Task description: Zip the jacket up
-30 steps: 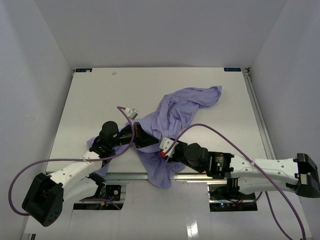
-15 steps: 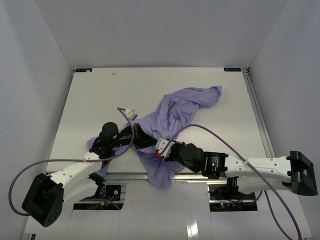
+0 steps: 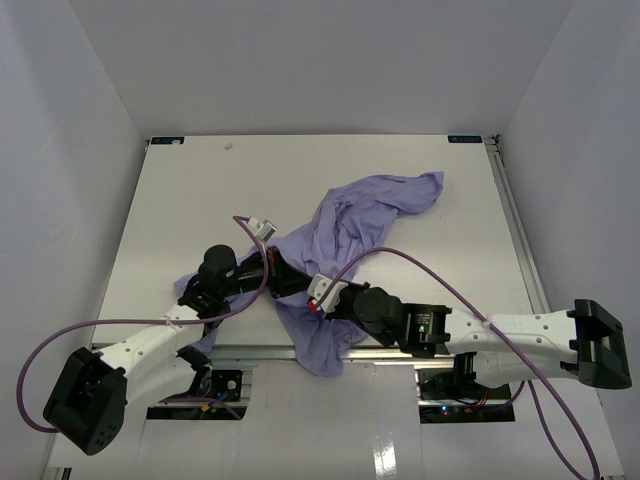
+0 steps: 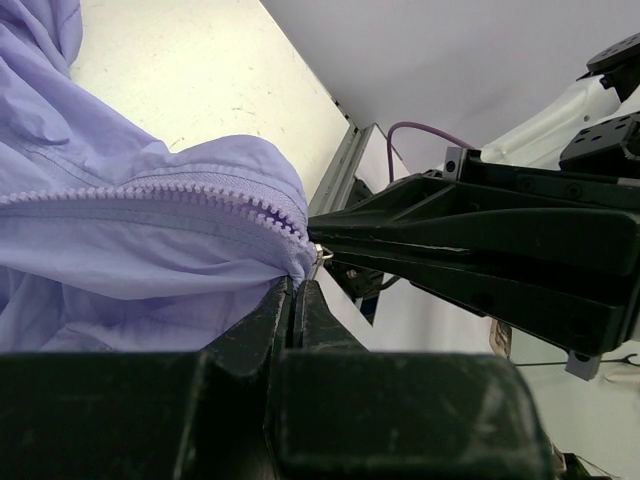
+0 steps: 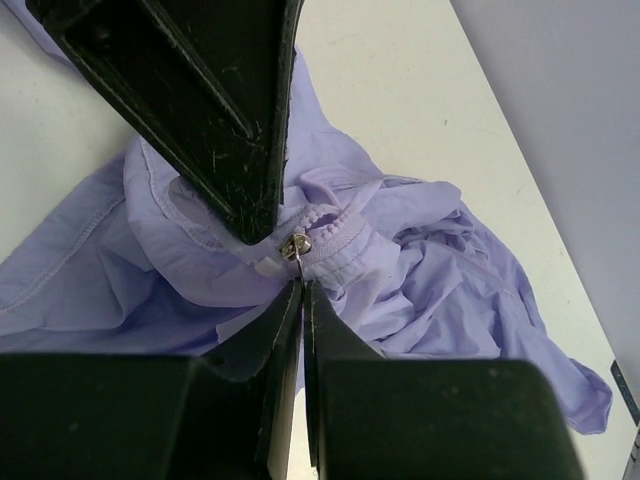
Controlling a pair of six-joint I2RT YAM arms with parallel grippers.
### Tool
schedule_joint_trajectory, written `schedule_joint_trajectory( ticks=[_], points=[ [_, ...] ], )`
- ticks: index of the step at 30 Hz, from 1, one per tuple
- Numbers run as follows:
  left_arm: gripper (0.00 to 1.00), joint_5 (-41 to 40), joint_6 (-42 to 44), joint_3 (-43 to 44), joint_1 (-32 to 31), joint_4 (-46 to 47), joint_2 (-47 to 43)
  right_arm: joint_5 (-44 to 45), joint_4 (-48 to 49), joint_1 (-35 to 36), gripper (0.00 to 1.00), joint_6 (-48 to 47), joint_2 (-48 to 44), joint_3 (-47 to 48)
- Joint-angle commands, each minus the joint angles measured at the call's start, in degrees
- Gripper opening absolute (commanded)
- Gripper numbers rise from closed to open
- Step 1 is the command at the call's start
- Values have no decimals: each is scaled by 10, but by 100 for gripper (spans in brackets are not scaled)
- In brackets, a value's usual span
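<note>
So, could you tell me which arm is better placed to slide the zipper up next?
Right. The right gripper is closed on the zipper pull, ready to draw it along; the left gripper pinches the jacket at the zipper's end, likely anchoring it.

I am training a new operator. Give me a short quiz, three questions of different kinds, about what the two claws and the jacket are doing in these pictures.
1. True or false: part of the jacket hangs over the near edge of the table.
2. What does the right claw pinch? A) the zipper pull B) a sleeve cuff C) a cable
3. Fill in: the left claw is ___ on the jacket's fabric.
Key: 1 true; 2 A; 3 shut.
</note>
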Motion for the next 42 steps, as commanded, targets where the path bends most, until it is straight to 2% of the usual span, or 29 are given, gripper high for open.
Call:
schedule_joint_trajectory(
  ticks=[1,8,16,19,21,24,27,31,35,38,42],
  points=[
    [0,-5,20,-4,5,-16,1,26,-2,1,8,-25,0,67],
    [0,-29,38,-1,5,-39,11,24,-143,2,8,-33,44,150],
    [0,-42,62,0,5,-58,0,49,-199,-1,8,-78,70,194],
    [0,-38,63,-4,5,-53,-8,31,-197,-9,8,-114,77,204],
    [0,-33,62,-9,5,-44,-10,19,-189,-21,12,-144,84,214],
    [0,-23,55,-16,5,-31,-8,-4,-172,-39,24,-169,103,233],
    [0,-18,50,-18,5,-23,-6,-16,-150,-66,34,-160,116,248],
    [0,-18,47,-21,5,-18,-8,-40,-147,-119,49,-29,109,257],
    [0,-19,43,-24,5,-11,-7,-179,-130,-208,63,176,54,211],
    [0,-20,41,-25,5,-9,-5,-348,-28,-278,68,308,-27,101],
    [0,-24,40,-25,5,-12,-8,-368,47,-290,68,373,-91,19]
  ],
)
